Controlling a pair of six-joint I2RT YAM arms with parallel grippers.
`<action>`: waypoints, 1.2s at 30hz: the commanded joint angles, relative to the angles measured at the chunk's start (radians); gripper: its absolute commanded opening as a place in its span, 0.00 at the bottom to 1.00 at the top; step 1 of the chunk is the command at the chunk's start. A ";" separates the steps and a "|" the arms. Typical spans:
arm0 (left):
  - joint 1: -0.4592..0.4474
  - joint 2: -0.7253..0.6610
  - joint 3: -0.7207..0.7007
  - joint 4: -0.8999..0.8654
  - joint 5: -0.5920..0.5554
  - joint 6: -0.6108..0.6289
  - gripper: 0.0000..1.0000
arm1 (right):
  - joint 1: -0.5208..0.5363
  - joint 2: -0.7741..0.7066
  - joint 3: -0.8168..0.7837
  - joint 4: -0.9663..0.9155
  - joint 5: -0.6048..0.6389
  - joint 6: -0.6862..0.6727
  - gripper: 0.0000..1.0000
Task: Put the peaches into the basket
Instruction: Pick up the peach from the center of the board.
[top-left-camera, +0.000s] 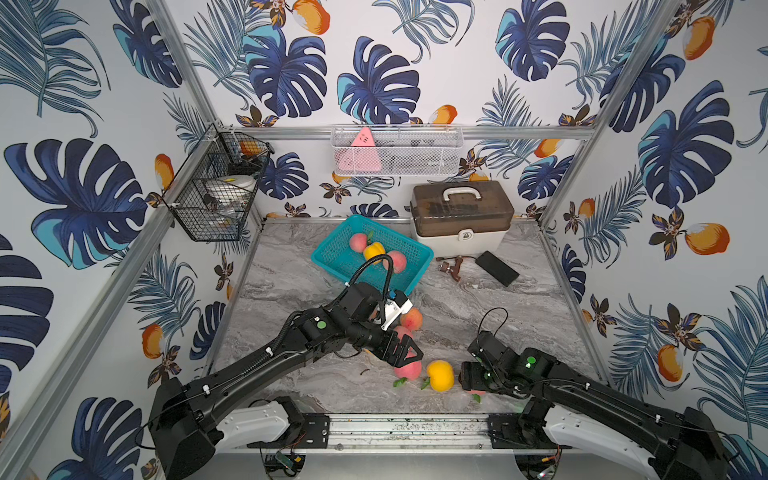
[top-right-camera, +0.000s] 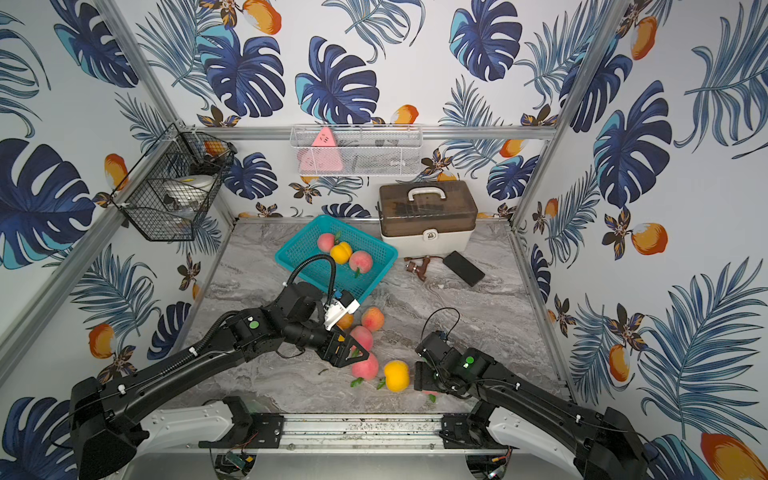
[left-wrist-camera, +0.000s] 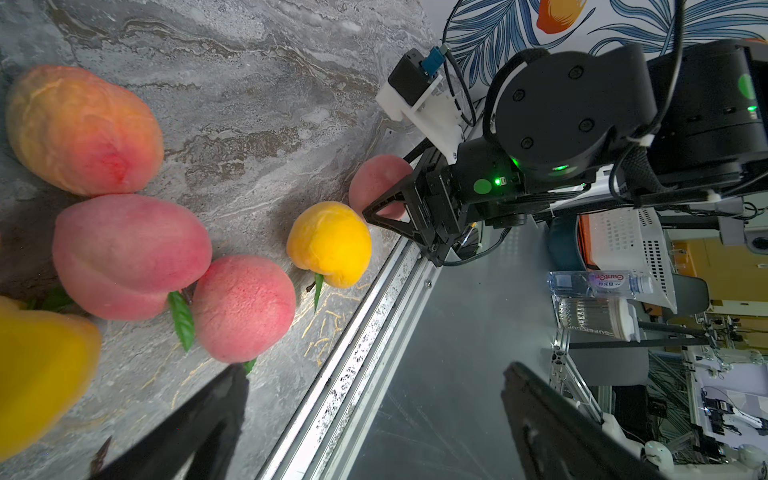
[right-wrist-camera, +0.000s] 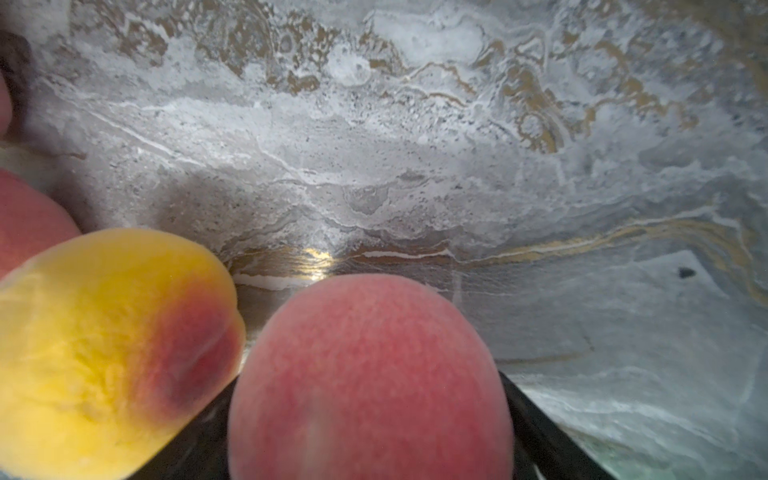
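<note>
Right jaws clasp a pink peach (right-wrist-camera: 370, 374) at five o'clock on the counter (top-left-camera: 478, 299); left jaws wide, empty. Probably light, yielding: grip its middle.

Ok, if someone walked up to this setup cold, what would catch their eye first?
Probably the loud blue-leaf wallpaper on all three walls, then the teal basket toward the back of the marble table with three peaches in it. Next, the loose peaches clustered near the front edge, with the right gripper straddling a pink one.
</note>
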 joint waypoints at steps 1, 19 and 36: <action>0.000 0.002 -0.001 0.025 0.008 -0.004 0.99 | 0.002 0.000 0.002 0.016 0.001 0.008 0.80; 0.000 0.054 -0.013 0.151 0.081 -0.102 0.99 | 0.002 -0.109 0.208 -0.070 0.127 -0.090 0.75; 0.090 0.093 0.055 0.329 0.173 -0.315 0.98 | 0.004 -0.116 0.329 0.203 0.053 -0.515 0.74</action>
